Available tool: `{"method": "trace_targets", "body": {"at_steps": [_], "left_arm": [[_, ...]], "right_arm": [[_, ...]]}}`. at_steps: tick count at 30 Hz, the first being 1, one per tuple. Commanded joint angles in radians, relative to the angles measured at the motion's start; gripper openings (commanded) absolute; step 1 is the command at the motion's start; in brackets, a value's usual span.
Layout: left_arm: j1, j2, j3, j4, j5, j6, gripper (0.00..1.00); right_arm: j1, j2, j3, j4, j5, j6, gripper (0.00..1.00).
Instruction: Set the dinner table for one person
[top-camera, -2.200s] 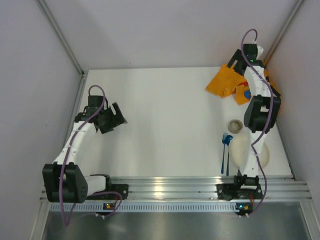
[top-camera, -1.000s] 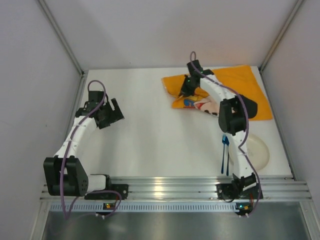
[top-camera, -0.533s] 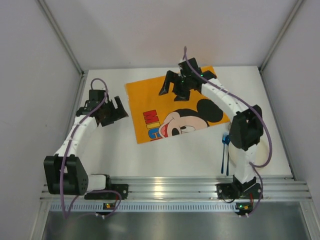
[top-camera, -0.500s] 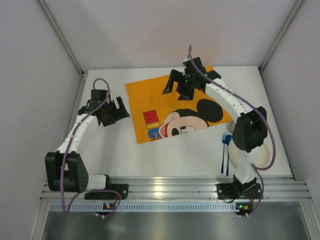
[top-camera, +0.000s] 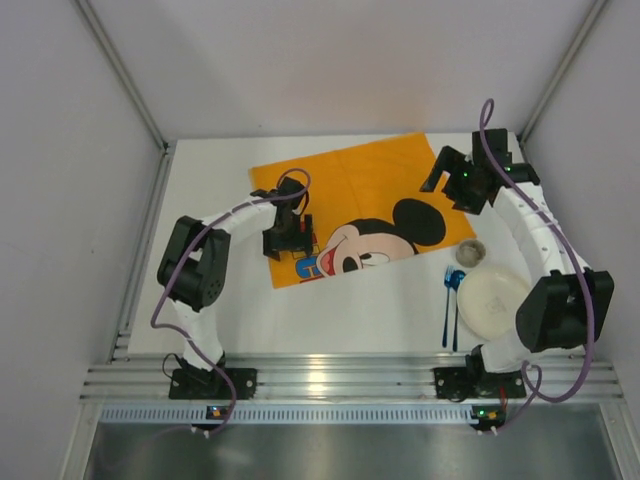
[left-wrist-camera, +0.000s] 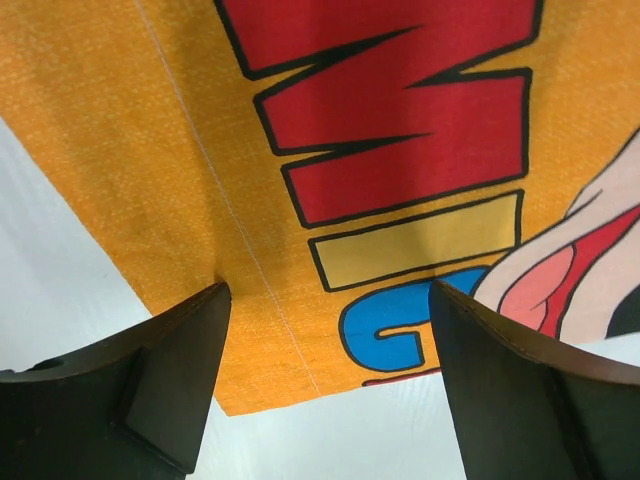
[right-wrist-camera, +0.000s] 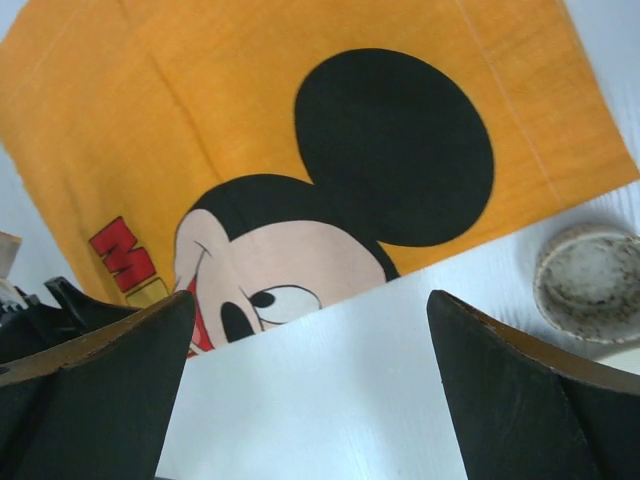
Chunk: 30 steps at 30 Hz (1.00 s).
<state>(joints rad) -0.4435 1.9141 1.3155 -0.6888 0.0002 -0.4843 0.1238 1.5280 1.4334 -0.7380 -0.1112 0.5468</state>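
The dinner table (top-camera: 350, 310) is a white top carrying an orange Mickey Mouse placemat (top-camera: 360, 205), spread flat and skewed at its middle. My left gripper (top-camera: 290, 243) hangs open low over the placemat's near-left corner (left-wrist-camera: 225, 405), its fingers (left-wrist-camera: 170, 370) straddling the printed letters with nothing between them. My right gripper (top-camera: 452, 180) is open above the placemat's far right edge. In the right wrist view it (right-wrist-camera: 310, 400) looks down on Mickey's ear (right-wrist-camera: 395, 145) and bare table, and holds nothing.
A small speckled bowl (top-camera: 471, 251) sits just right of the placemat, also seen in the right wrist view (right-wrist-camera: 590, 280). Nearer the front right are a cream plate (top-camera: 493, 300) and blue cutlery (top-camera: 451, 305). A ribbed aluminium rail (top-camera: 350, 375) runs along the near edge.
The right gripper dragged the bunched placemat to the middle, let go and swung back to the right. The left arm moved right, over the placemat's near-left corner.
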Motion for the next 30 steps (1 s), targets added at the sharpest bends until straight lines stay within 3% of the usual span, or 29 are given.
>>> {"method": "trace_targets", "body": {"at_steps": [1, 3, 6, 7, 8, 10, 18, 22, 25, 26, 27, 28, 29, 30], "left_arm": [[0.017, 0.043, 0.016, -0.109, -0.120, -0.048, 0.86], [0.017, 0.056, 0.016, -0.114, -0.120, -0.053, 0.85], [0.002, 0.100, 0.025, -0.129, -0.144, -0.037, 0.64], [-0.014, 0.117, 0.030, -0.139, -0.167, -0.033, 0.53], [-0.018, 0.149, 0.033, -0.165, -0.190, -0.028, 0.26], [-0.021, 0.169, 0.030, -0.184, -0.264, -0.025, 0.00], [0.003, 0.096, -0.015, -0.231, -0.468, 0.067, 0.00], [0.022, 0.056, -0.025, -0.265, -0.653, 0.102, 0.00], [0.029, 0.046, -0.027, -0.275, -0.687, 0.101, 0.00], [0.029, 0.046, -0.021, -0.285, -0.724, 0.084, 0.01], [0.029, 0.048, -0.016, -0.301, -0.739, 0.051, 0.18], [0.029, 0.036, -0.013, -0.314, -0.749, 0.043, 0.61], [0.029, 0.023, -0.009, -0.316, -0.746, 0.038, 0.96], [0.029, 0.008, -0.006, -0.316, -0.727, 0.033, 0.99]], "right_arm": [[-0.045, -0.074, -0.037, -0.023, -0.015, -0.056, 1.00], [-0.071, -0.097, -0.059, -0.027, -0.024, -0.064, 1.00], [-0.102, -0.114, -0.079, -0.029, -0.039, -0.076, 1.00], [-0.108, -0.117, -0.082, -0.031, -0.041, -0.079, 1.00], [-0.111, -0.118, -0.088, -0.031, -0.045, -0.085, 1.00], [-0.115, -0.123, -0.093, -0.029, -0.045, -0.087, 1.00], [-0.118, -0.130, -0.159, -0.034, -0.073, -0.087, 1.00], [-0.116, -0.158, -0.234, -0.038, -0.030, -0.081, 1.00], [-0.116, -0.169, -0.260, -0.041, 0.005, -0.085, 1.00], [-0.116, -0.166, -0.271, -0.043, 0.030, -0.090, 1.00], [-0.115, -0.163, -0.271, -0.043, 0.041, -0.094, 1.00], [-0.119, -0.160, -0.272, -0.049, 0.051, -0.096, 1.00], [-0.116, -0.157, -0.271, -0.052, 0.079, -0.102, 1.00], [-0.159, -0.151, -0.268, -0.055, 0.093, -0.102, 1.00]]}}
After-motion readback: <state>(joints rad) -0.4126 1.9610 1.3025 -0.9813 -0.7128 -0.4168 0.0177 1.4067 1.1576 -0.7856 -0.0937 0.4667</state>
